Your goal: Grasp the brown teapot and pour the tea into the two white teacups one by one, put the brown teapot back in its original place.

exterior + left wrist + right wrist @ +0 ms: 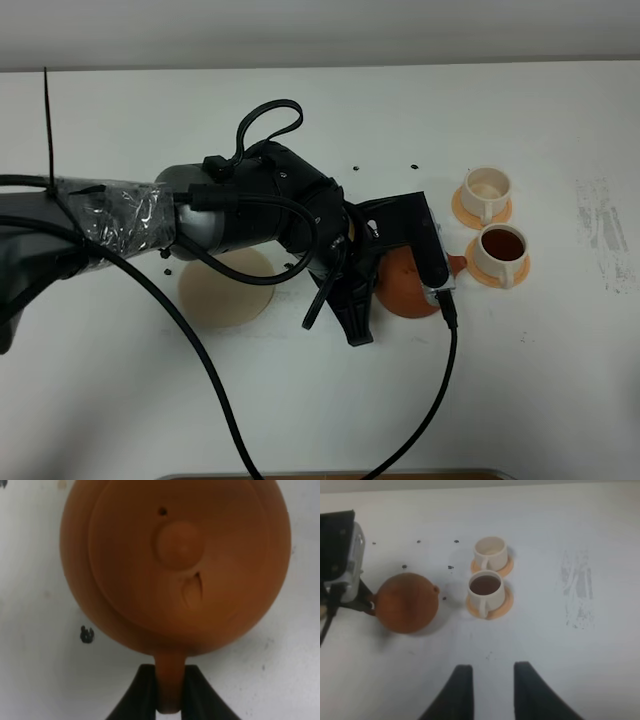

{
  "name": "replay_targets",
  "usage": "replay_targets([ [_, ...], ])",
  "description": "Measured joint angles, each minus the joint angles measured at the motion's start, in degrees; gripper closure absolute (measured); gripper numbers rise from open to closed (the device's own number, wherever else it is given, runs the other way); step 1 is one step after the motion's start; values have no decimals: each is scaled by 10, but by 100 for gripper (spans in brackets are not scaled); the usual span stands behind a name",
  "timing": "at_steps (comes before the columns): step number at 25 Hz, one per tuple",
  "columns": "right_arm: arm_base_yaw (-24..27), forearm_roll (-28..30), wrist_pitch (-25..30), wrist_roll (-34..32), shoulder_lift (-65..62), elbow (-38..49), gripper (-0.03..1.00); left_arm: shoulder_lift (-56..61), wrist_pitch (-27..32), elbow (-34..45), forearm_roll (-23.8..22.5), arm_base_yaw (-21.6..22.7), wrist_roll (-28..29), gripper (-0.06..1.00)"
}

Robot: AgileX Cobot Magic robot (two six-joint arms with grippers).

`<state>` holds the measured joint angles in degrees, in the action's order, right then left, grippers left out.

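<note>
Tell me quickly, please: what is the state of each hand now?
Left hand: closed on the handle of the brown teapot.
Right hand: open, holding nothing.

The teapot (pixel 405 295) is between the coaster (pixel 225 295), left, and the near teacup (pixel 502 250), right; far teacup (pixel 487 190) behind that

exterior high: top-down, far | left wrist: close above teapot (pixel 175 565) | right wrist: farther, oblique | all share teapot
</note>
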<state>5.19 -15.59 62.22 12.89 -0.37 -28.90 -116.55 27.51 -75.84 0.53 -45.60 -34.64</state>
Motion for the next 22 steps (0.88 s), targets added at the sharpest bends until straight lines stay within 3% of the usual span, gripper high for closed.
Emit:
replay_targets([
  [18,0,0,0,0,0,0,74,22,1,-2,-13,7,11,82],
  [22,0,0,0,0,0,0,74,27,30,-35,-27,25,11,82],
])
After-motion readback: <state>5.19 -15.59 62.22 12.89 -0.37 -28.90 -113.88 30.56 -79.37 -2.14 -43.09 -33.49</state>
